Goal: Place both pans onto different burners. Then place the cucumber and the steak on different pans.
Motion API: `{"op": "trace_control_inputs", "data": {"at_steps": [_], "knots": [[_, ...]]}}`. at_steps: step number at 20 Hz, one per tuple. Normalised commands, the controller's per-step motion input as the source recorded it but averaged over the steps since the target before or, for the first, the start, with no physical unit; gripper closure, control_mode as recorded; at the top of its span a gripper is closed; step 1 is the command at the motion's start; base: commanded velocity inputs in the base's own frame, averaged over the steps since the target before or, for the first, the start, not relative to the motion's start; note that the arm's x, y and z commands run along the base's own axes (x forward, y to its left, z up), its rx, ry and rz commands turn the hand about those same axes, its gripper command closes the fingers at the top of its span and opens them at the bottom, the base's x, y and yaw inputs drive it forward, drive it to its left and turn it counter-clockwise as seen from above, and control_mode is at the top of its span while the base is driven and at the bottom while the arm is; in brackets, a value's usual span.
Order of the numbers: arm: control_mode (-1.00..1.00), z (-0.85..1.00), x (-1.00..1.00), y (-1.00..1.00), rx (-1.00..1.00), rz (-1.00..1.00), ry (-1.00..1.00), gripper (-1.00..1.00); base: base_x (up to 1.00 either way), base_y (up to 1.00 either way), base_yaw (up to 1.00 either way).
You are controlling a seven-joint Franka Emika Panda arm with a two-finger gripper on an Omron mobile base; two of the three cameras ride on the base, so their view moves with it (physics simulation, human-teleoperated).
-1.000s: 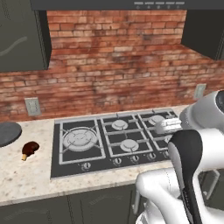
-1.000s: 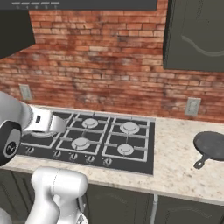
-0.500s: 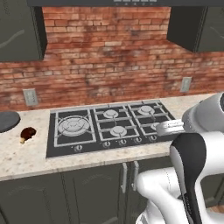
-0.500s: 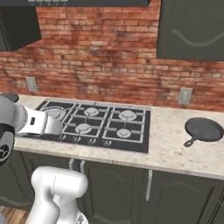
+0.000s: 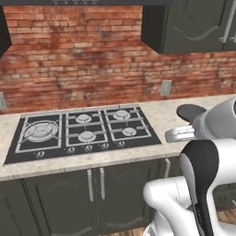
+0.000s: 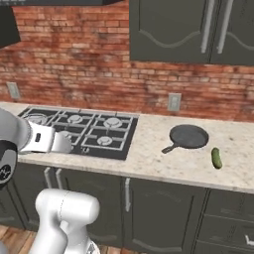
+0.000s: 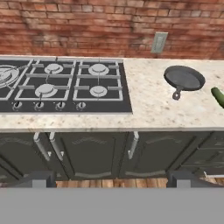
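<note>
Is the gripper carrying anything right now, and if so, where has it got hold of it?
Nothing is held. The gripper is open with nothing between its tips. The pan and the cucumber lie on the counter, right of the cooktop.

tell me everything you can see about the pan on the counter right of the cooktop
The pan is a shallow, round, dark grey frying pan, matte like cast iron, with a short dark handle pointing toward the counter's front edge. It is empty and sits flat and upright on the speckled beige counter, right of the black cooktop and clear of it. The cucumber lies to its right, apart. Nothing else touches it.
</note>
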Motion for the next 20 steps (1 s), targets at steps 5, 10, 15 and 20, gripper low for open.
{"op": "trace_control_inputs", "data": {"at_steps": [5, 10, 15, 20], "knots": [[1.0, 0.0, 0.0, 0.0, 0.0, 0.0, 0.0, -1.0, 0.06, -0.45, 0.0], [1.0, 0.0, 0.0, 0.0, 0.0, 0.0, 0.0, -1.0, 0.28, -0.41, -0.03], [1.0, 0.0, 0.0, 0.0, 0.0, 0.0, 0.0, -1.0, 0.44, -0.52, -0.05], [1.0, 0.0, 0.0, 0.0, 0.0, 0.0, 0.0, -1.0, 0.42, -0.53, -0.04]]}}
